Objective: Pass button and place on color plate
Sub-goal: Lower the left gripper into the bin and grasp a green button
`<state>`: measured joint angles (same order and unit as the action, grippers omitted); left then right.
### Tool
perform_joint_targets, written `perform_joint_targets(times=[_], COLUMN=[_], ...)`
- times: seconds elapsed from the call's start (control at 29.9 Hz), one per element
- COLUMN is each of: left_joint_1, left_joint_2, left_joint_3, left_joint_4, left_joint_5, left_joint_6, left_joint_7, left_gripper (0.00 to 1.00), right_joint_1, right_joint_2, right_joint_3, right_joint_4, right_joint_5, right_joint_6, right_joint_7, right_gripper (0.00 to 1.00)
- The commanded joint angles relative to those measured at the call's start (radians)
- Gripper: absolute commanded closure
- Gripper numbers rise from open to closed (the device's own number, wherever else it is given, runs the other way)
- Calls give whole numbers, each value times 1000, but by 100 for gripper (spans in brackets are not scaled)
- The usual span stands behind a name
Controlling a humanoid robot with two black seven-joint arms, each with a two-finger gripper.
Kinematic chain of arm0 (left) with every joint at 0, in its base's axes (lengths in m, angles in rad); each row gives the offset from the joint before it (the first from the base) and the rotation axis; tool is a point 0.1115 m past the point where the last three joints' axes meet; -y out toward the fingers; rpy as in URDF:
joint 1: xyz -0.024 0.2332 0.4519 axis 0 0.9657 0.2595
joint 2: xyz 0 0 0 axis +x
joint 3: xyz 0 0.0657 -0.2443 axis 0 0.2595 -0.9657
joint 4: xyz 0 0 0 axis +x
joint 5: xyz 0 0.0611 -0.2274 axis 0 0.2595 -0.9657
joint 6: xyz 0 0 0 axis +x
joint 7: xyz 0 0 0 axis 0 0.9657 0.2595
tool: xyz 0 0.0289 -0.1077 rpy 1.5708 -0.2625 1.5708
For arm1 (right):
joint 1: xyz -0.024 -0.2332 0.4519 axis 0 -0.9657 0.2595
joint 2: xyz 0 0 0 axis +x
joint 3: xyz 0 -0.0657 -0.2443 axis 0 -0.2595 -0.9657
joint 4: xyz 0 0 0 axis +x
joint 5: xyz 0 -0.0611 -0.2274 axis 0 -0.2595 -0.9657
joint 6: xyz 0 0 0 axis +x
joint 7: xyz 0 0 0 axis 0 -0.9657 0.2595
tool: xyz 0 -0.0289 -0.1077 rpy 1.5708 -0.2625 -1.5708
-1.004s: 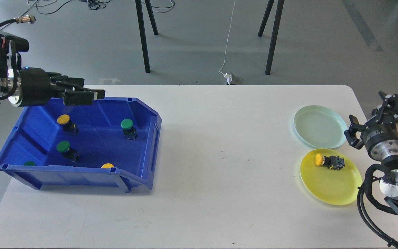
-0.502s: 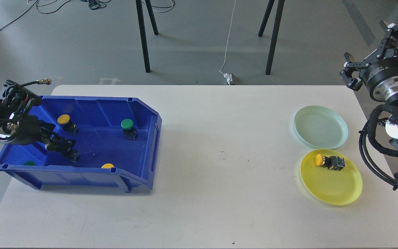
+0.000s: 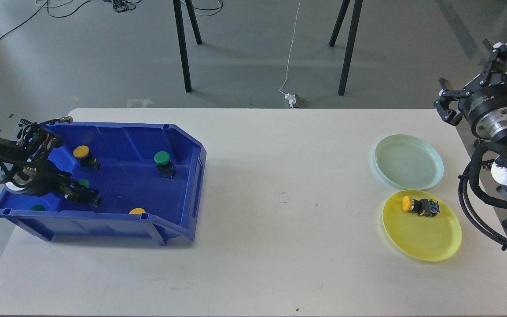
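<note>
A white table (image 3: 253, 264) with rounded corners stands on a grey floor, with black stand legs and a thin cable beyond its far edge.

By the left edge sits a blue bin (image 3: 178, 176), its open low side toward the table's middle. The left gripper (image 3: 82, 195) reaches down into it from the left, at a green button (image 3: 84, 183) near the bin's left wall; the fingers are too dark and close-set to tell whether they have closed on it. Around it in the bin stand a yellow button (image 3: 81, 152) near the far left corner, another green button (image 3: 162, 158) toward the far right, and two caps half hidden behind the near wall, one green (image 3: 38, 207), one yellow (image 3: 137, 211).

Near the right edge lie a pale green plate (image 3: 409, 161) and, just nearer, a yellow plate (image 3: 429, 237). On the yellow plate's far part a yellow-capped button (image 3: 419, 205) lies on its side, long axis across the table, cap to the left.

The right gripper (image 3: 473, 66) hangs raised past the far right corner, fingers spread wide and empty.
</note>
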<state>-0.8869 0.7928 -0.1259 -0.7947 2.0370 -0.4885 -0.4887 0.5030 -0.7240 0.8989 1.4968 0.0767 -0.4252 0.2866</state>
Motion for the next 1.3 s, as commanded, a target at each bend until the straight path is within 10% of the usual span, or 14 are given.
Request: perform_joint_targets(times=[0.0,0.23,0.6,0.94,1.27], left_joint_1=[0,9,22,17,13], left_joint_2=[-20,-44,-41,-46,-52], left_joint_3=[2,18,25,20,14], left_joint_4=[34,61,61,61,61], left_joint_5=[0,-1,0,-21,-40], left_joint_6=[0,0,0,0,0], left_joint_7=[0,0,0,0,0], left_gripper=[9,14,63,31,23], right_joint_1=[-7,-11,-20,-24,-27], right_joint_2=[0,0,-2,-5,-5], right_joint_3=[2,3,5,6,6], right_joint_4=[2,2,-1,-1,-1], right_joint_5=[0,0,0,0,0], right_joint_6=[0,0,0,0,0], right_joint_7=[0,0,0,0,0], right_gripper=[2,2,2,2,2])
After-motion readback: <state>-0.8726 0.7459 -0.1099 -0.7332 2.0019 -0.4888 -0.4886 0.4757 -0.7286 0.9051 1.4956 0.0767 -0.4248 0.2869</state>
